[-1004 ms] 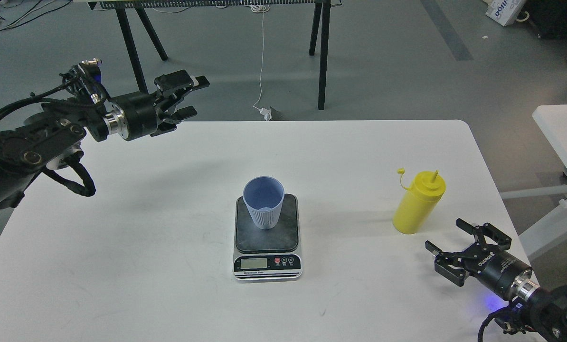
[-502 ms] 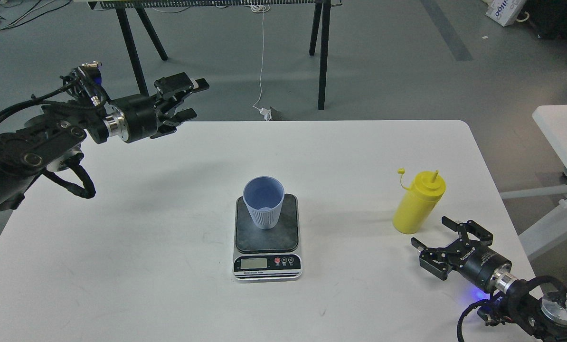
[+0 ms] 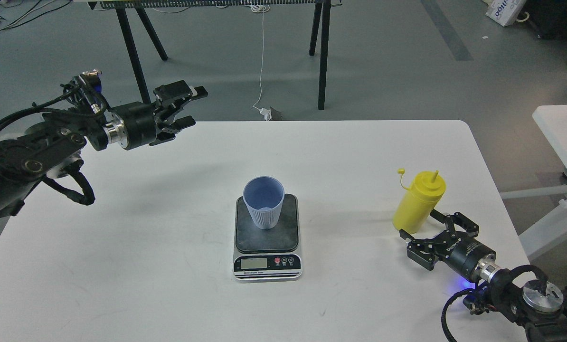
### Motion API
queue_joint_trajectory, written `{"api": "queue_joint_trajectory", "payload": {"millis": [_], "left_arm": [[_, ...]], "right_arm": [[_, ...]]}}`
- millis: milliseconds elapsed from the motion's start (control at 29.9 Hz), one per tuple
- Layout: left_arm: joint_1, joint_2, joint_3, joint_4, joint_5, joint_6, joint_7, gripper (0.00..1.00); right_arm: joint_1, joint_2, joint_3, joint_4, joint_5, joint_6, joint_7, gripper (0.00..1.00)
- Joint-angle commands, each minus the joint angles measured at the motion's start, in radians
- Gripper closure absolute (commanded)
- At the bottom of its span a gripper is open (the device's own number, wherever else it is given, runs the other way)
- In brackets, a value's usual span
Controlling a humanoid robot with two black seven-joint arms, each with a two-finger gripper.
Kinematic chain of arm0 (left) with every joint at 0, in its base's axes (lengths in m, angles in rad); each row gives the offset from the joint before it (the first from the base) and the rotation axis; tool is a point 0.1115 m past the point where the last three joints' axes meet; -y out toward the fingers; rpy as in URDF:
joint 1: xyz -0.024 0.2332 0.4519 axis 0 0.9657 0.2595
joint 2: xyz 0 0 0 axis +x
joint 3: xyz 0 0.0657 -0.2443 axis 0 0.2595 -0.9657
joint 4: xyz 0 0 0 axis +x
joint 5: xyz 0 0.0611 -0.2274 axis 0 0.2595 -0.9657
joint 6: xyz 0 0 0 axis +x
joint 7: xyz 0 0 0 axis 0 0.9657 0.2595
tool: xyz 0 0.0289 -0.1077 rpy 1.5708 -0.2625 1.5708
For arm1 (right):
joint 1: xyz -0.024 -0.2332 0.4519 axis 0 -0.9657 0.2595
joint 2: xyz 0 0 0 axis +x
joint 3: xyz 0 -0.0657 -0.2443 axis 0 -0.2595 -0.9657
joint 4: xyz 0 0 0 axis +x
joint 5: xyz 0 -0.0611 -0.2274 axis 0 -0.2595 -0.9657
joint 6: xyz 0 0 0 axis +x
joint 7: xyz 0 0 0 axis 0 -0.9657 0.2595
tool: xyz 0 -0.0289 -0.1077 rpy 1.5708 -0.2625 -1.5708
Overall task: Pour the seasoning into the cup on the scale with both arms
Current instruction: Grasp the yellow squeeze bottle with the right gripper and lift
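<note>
Right tool (image 3: 419, 229) spread wide, low at the seasoning (image 3: 417, 203) base near the counter (image 3: 169, 237) right edge. Risk: a finger nudges the bottle and tips it. Left tool (image 3: 184, 107) open, empty, over far-left corner. Cup (image 3: 263, 202) on scale (image 3: 267, 237), mid-counter.

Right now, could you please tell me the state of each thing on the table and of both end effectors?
seasoning bottle: upright on the table, cap off and hanging by its tether, not gripped.
cup: upright on the scale, open.
scale: flat on the table, display reading too small to tell.
right end effector: open, at the bottle's base.
left end effector: open, raised at the table's far left edge, holding nothing.
</note>
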Motion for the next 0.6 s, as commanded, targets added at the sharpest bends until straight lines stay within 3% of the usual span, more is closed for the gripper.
{"api": "queue_joint_trajectory", "payload": {"millis": [0,100,167,201,268,301,402,569], "left_arm": [[0.002,0.002,0.0,0.0,0.0,0.0,0.0,0.01],[0.002,0.002,0.0,0.0,0.0,0.0,0.0,0.01],[0.002,0.003,0.0,0.0,0.0,0.0,0.0,0.01],[0.002,0.003,0.0,0.0,0.0,0.0,0.0,0.01],[0.002,0.006,0.0,0.0,0.0,0.0,0.0,0.01],[0.002,0.006,0.0,0.0,0.0,0.0,0.0,0.01],[0.002,0.006,0.0,0.0,0.0,0.0,0.0,0.01],[0.002,0.008,-0.008,0.0,-0.011,0.0,0.0,0.01]], "right_arm": [[0.027,0.015,-0.001,-0.019,-0.007,0.0,0.0,0.01],[0.055,0.028,0.001,-0.046,-0.021,0.0,0.0,0.03],[0.066,0.031,-0.001,-0.061,-0.021,0.0,0.0,0.07],[0.067,0.031,-0.001,-0.062,-0.021,0.0,0.0,0.14],[0.067,0.031,-0.001,-0.064,-0.026,0.0,0.0,0.63],[0.069,0.031,0.001,-0.066,-0.032,0.0,0.0,0.74],[0.069,0.031,0.001,-0.044,-0.043,0.0,0.0,0.88],[0.186,0.015,0.003,-0.049,-0.044,0.0,0.0,0.95]]}}
